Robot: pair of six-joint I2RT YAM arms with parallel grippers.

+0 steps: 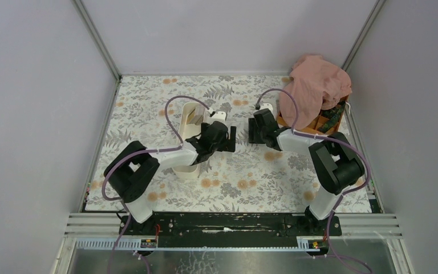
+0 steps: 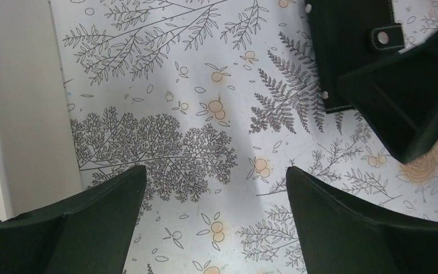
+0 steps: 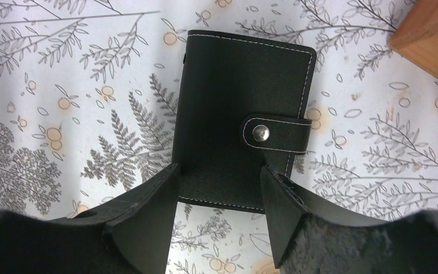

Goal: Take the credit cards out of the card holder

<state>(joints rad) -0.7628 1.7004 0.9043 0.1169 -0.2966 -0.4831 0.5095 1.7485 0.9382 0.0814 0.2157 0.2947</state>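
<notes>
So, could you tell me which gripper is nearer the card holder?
Right. The right gripper hangs open over one end of the card holder; the left gripper is open above the tablecloth, beside it.

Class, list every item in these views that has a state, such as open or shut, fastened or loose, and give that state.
card holder: shut, snap strap fastened, lying flat.
left hand: open, holding nothing.
right hand: open, fingers either side of the card holder's near end, not closed on it.
pink cloth: crumpled, draped over the orange box.
</notes>
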